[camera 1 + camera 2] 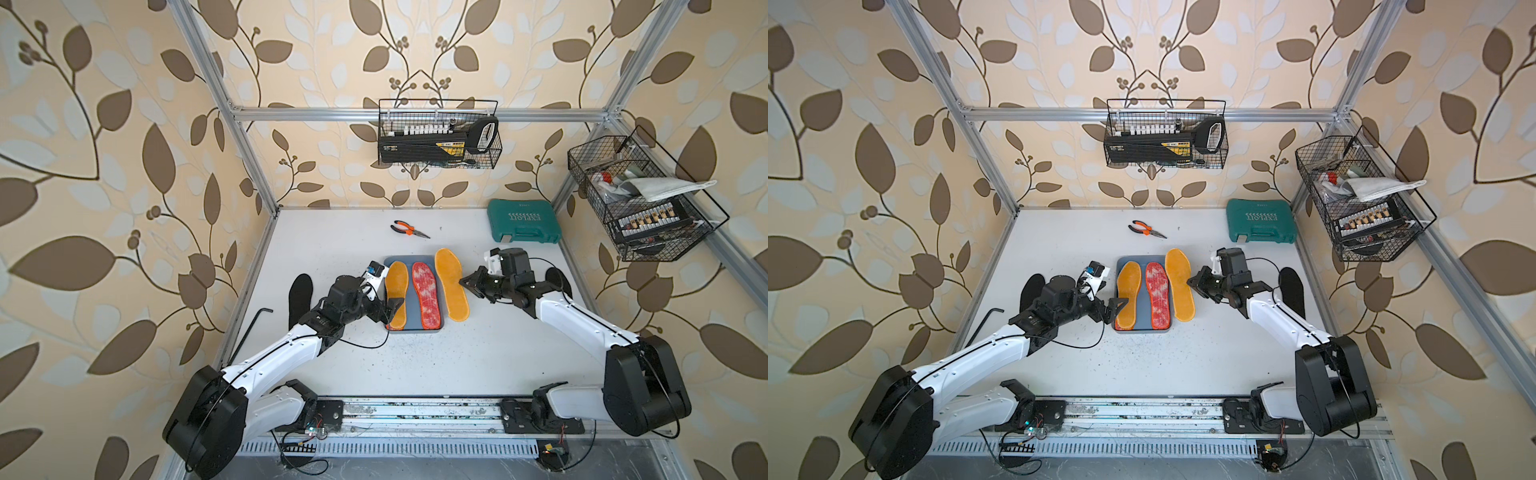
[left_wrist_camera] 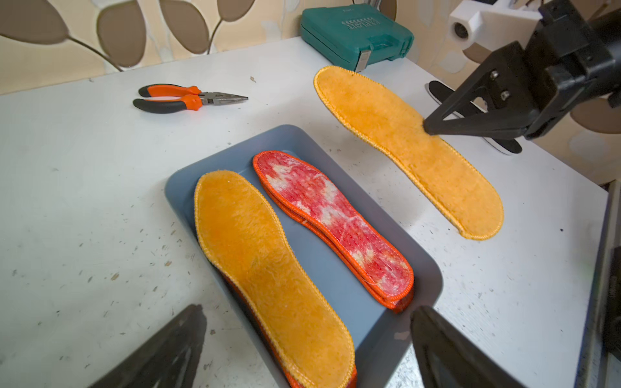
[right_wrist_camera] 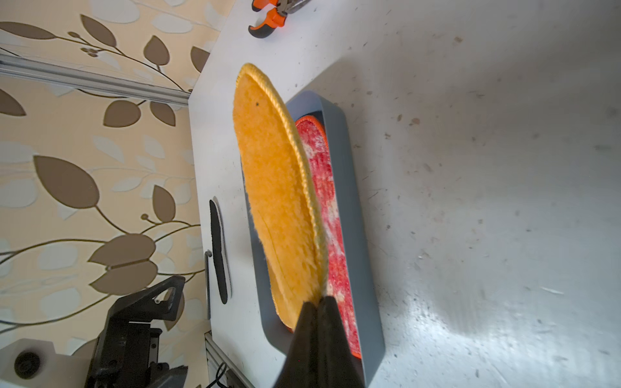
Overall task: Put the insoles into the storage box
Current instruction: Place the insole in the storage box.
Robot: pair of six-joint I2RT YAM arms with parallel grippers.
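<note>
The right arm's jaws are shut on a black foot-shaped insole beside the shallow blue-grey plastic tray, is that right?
The colour is wrong. The right arm's jaws are shut on an orange-yellow fuzzy foot-shaped insole, not a black one, beside the shallow blue-grey plastic tray. The left wrist view shows it.

"EXPLOIT" on green tool case

The right fingers pinch an orange-yellow insole.
</note>
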